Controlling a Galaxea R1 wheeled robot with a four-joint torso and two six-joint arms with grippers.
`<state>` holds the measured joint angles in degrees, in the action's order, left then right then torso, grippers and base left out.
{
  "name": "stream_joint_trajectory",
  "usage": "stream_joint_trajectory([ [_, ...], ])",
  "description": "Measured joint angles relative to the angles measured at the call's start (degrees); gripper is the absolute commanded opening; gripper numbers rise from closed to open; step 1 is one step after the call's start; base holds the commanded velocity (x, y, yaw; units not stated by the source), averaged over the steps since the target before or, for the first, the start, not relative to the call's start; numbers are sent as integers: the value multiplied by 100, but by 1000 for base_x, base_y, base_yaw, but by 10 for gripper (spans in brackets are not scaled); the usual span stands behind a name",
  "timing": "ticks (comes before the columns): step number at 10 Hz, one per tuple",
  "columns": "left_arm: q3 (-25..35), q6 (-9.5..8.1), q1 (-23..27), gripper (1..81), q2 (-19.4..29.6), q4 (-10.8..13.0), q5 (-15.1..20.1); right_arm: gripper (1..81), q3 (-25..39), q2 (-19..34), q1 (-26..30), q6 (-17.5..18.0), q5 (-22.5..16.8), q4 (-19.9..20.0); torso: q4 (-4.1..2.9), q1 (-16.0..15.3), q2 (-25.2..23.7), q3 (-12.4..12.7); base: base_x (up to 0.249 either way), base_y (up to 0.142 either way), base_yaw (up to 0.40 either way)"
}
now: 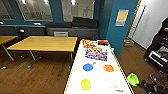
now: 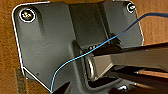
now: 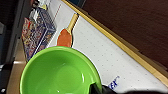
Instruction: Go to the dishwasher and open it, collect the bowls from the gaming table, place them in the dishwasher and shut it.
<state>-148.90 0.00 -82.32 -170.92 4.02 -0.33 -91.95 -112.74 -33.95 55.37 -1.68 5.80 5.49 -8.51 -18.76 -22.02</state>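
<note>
The gaming table (image 1: 75,75) has a glossy white top and a yellow rim and runs away from me in the head view. On it sit a blue paddle (image 1: 87,67), an orange paddle (image 1: 108,68) and, nearer, a yellow bowl (image 1: 85,84). The bright green bowl (image 1: 132,79) hangs just past the table's right edge, with my right gripper (image 1: 137,84) shut on its rim. In the right wrist view the green bowl (image 3: 60,72) is large and empty, above the white top (image 3: 105,55), with a dark fingertip (image 3: 97,88) on its rim. The dishwasher is out of view.
Colourful boxes (image 1: 96,53) lie on the table's far half, and a pale round disc (image 1: 111,83) lies near the front. Wooden-topped tables (image 1: 45,43) stand to the left on the wood floor. A teal pillar (image 1: 120,30) and dark equipment (image 1: 157,52) stand to the right.
</note>
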Motion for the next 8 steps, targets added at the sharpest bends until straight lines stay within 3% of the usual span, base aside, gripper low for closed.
stream_joint_trajectory([
  [3,419,7,27,811,118,2,-35,10,887,1184,124,-110,-796,-363,0,0,0,0,0,0,0],
  [5,1117,16,32,811,406,2,-41,10,1164,1566,41,-422,-1347,-514,0,0,0,0,0,0,0],
  [8,2566,18,189,811,1274,2,-52,10,1095,1698,-805,-1025,-1458,-602,0,0,0,0,0,0,0],
])
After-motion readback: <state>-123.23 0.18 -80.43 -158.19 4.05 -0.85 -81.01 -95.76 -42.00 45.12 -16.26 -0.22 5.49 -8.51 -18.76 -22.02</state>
